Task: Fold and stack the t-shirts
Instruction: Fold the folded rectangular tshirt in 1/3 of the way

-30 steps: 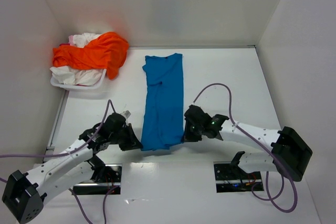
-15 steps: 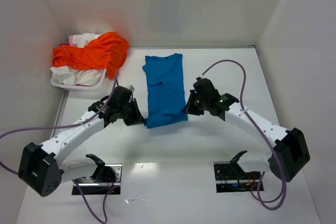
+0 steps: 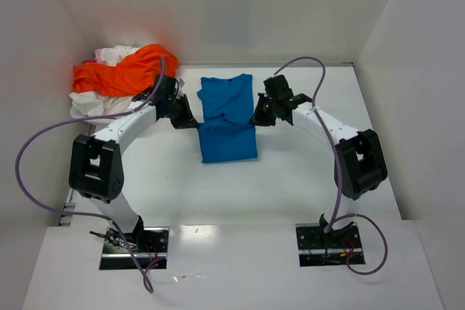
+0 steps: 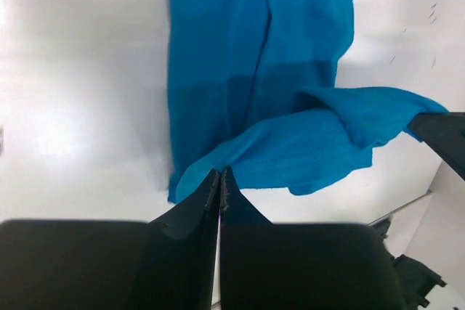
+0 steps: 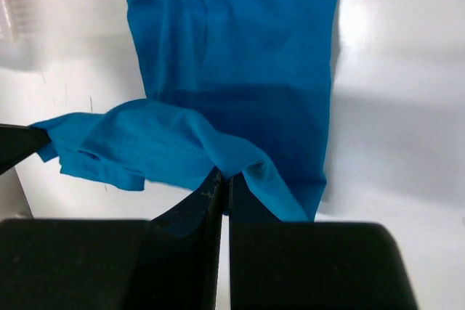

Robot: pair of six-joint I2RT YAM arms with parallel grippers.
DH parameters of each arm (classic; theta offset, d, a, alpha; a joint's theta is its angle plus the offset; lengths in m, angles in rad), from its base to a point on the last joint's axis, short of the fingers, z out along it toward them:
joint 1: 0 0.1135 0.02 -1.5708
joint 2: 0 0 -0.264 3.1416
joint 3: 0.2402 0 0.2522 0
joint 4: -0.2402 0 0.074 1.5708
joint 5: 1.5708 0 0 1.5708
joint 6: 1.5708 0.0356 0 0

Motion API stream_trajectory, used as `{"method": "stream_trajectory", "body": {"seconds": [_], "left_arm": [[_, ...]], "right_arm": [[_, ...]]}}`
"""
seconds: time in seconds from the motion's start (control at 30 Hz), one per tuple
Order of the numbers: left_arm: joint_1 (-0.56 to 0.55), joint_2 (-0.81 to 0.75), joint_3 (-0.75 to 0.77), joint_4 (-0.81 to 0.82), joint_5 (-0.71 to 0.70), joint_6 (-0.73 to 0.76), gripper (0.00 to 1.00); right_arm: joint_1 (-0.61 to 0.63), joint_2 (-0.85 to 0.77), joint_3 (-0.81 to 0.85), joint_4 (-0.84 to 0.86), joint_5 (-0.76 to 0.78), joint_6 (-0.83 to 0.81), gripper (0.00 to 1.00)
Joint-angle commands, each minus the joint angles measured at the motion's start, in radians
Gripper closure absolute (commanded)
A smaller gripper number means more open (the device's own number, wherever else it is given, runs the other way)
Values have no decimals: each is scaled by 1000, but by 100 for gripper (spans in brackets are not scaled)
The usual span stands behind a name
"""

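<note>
White table [image 3: 305,172] holds a half-folded blue t-shirt [image 3: 227,141]. Left gripper [image 3: 194,124] and right gripper [image 3: 254,120] each pinch its raised hem, jaws closed.

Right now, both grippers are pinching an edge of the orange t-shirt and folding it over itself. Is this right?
No: they pinch the blue t-shirt, not the orange t-shirt. The two wrist views show the left gripper and the right gripper each shut on blue cloth.

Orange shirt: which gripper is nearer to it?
Left. The left gripper sits beside the orange shirt; the right gripper is farther off, across the blue shirt.
</note>
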Motion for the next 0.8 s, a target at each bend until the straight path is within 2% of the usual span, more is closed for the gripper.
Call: {"method": "stream_trajectory", "body": {"seconds": [0.0,0.3,0.77], "left_arm": [[40,77,101,4,70,73,100],[50,318,259,4,99,134,100],[77,496,416,22,81,163,100]], "right_arm": [[-37,57,109,50,-26,-48,97],[-69,255,266,50,-55,-81,97],[-98,384,331,50,-73,-81,97]]}}
